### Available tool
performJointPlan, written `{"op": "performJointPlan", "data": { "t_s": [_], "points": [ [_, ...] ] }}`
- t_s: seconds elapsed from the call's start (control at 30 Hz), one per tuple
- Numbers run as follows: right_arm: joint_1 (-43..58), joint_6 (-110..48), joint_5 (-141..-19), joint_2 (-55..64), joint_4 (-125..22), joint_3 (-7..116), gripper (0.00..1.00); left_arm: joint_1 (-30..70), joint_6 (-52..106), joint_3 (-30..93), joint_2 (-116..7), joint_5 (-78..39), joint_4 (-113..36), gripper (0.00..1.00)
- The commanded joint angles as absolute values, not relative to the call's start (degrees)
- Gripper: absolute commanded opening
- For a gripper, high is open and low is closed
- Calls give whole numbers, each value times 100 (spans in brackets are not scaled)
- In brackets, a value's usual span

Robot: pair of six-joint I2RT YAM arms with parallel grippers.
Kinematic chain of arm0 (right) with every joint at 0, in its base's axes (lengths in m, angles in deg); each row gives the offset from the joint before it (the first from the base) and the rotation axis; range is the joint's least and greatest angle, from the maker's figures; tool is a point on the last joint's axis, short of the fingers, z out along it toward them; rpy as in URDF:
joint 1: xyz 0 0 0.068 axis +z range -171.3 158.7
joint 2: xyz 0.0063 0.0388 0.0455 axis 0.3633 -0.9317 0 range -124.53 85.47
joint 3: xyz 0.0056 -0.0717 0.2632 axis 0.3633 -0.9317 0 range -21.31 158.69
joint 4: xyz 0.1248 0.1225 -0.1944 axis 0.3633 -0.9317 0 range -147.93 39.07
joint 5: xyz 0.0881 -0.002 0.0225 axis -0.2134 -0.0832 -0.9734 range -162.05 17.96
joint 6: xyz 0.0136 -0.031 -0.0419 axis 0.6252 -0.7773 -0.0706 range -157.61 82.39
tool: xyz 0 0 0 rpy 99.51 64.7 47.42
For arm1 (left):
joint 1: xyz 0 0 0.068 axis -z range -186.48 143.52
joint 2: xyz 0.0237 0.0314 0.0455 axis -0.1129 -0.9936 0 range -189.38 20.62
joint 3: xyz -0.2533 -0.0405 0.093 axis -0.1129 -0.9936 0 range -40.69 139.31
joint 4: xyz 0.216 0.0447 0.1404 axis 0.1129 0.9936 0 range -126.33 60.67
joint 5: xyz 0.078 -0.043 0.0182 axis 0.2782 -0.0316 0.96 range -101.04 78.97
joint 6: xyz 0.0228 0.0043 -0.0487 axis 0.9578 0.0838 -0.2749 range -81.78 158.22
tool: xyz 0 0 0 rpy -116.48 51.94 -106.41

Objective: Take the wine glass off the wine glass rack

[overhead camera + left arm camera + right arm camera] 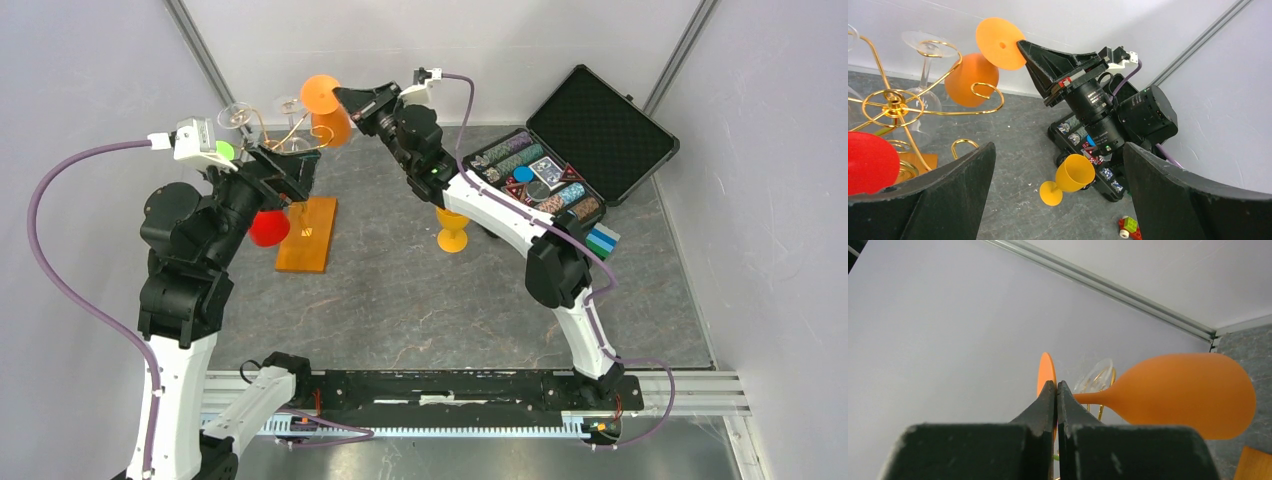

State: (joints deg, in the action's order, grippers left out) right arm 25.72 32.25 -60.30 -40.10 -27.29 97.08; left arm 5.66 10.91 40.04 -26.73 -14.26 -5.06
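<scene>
The wine glass rack (290,135), gold wire on an orange-brown wooden base (305,235), stands at the back left. An orange wine glass (333,125) is tilted at its back right scroll arm. My right gripper (347,98) is shut on the edge of its round foot (1045,371); the bowl (1188,392) shows to the right. A red glass (268,228) and clear glasses (237,115) hang on the rack. My left gripper (275,178) is open and empty beside the rack (893,102); its view shows the orange glass (970,80) and the right gripper (1048,60).
A yellow goblet (452,228) stands on the table right of the rack. An open black case (560,170) with chips lies at the back right, under the right arm. A small brick toy (1129,227) lies near it. White walls close in behind and on both sides.
</scene>
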Motion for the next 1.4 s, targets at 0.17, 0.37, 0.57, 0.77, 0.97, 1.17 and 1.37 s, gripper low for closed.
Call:
{"op": "performJointPlan", "data": {
  "t_s": [0.17, 0.37, 0.57, 0.77, 0.97, 1.17, 1.37],
  "points": [
    [2525, 2739, -5640, -3244, -2218, 8992, 0, 574, 1278, 4081, -2646, -1632, -486, 100],
    [2489, 2320, -5501, -2365, -2284, 8057, 0, 573, 1225, 4097, -2684, -2042, -495, 100],
    [2413, 2249, -5926, -1246, -2377, 6765, 0, 574, 1267, 4091, -2891, -3233, -478, 100],
    [2337, 2476, -6797, -166, -2812, 5544, 0, 573, 713, 3934, -3231, -4065, -724, 99],
    [2333, 2640, -7434, 620, -2507, 4549, 0, 573, -220, 3275, -3288, -4954, -1449, 88],
    [2343, 2903, -8048, 907, -2167, 3971, 0, 573, -1058, 2476, -3143, -5467, -2170, 73],
    [2346, 3232, -8460, 1113, -1686, 3586, 0, 575, -1659, 2099, -3164, -5313, -2548, 50]
  ]
}}
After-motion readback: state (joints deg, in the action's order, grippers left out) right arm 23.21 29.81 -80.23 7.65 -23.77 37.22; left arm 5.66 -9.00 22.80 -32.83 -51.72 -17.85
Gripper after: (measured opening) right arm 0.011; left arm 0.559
